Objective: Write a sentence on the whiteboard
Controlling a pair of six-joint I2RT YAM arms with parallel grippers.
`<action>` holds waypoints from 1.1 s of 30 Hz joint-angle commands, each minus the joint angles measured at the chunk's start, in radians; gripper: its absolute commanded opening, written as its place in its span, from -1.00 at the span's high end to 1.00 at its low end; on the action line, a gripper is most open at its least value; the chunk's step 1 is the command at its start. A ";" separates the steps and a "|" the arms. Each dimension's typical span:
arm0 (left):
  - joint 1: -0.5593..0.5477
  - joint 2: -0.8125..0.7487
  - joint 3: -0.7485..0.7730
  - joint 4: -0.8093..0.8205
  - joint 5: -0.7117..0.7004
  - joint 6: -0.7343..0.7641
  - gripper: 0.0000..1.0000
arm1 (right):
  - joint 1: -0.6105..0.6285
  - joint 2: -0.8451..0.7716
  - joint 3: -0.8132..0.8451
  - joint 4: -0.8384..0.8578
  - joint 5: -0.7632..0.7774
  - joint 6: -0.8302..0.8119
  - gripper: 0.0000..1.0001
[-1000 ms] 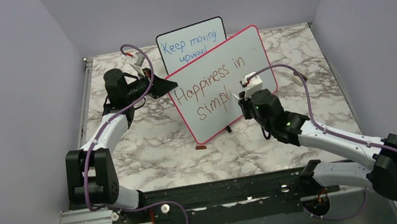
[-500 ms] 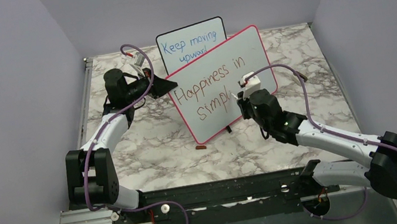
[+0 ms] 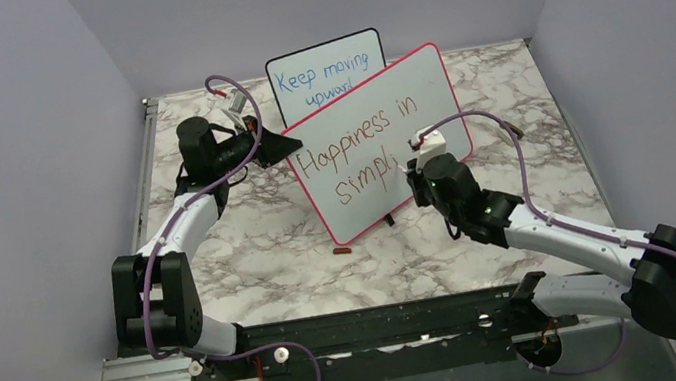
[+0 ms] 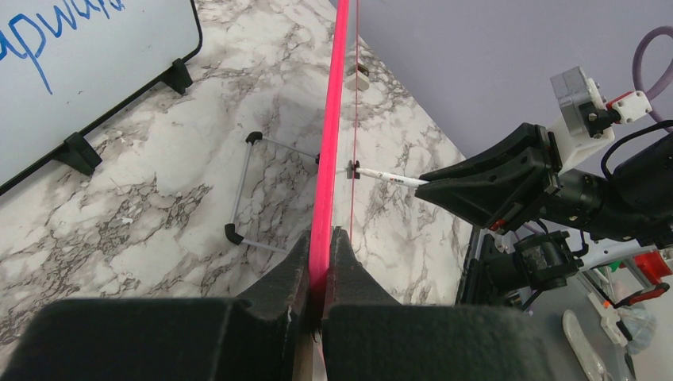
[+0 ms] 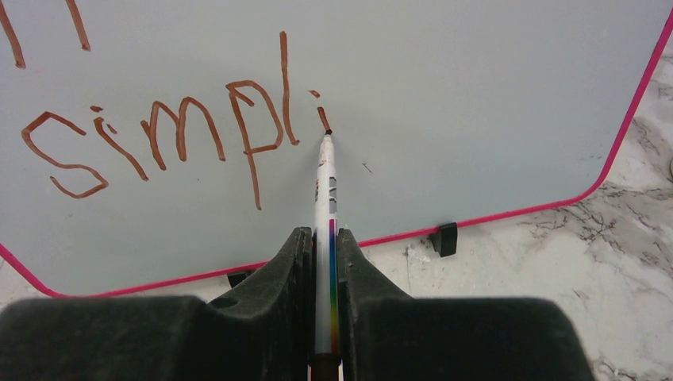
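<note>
The whiteboard (image 3: 420, 87), pink-red framed, stands tilted in the middle of the table. My left gripper (image 3: 279, 146) is shut on its left edge; the left wrist view shows the pink frame (image 4: 337, 119) pinched between the black jaws (image 4: 321, 234). The brownish-red sentence (image 3: 357, 142) reads "Happiness in" above "simpli" (image 5: 159, 143). My right gripper (image 5: 324, 232) is shut on a white marker (image 5: 325, 190), and its tip touches the board (image 5: 476, 95) at the bottom of the last "i". From above, the right gripper (image 3: 415, 169) sits at the board's lower right.
A smaller black-framed board (image 3: 326, 71) with blue writing stands behind the whiteboard. A small reddish piece (image 3: 343, 247) lies on the marble table in front of it. A wire stand (image 4: 242, 190) props the whiteboard from behind. Grey walls enclose the table.
The right gripper has shifted slightly right and down with the marker. An "i" now follows "simpl" on the second line. The left arm has not moved.
</note>
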 commanded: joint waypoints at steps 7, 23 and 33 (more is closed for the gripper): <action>-0.013 0.038 -0.016 -0.106 -0.068 0.090 1.00 | -0.004 -0.017 -0.016 -0.076 -0.023 0.037 0.98; -0.015 0.035 -0.015 -0.111 -0.068 0.095 1.00 | -0.020 -0.077 -0.027 0.024 0.063 -0.019 0.98; -0.015 0.037 -0.013 -0.115 -0.070 0.097 1.00 | -0.082 -0.088 -0.058 0.118 -0.027 -0.029 0.98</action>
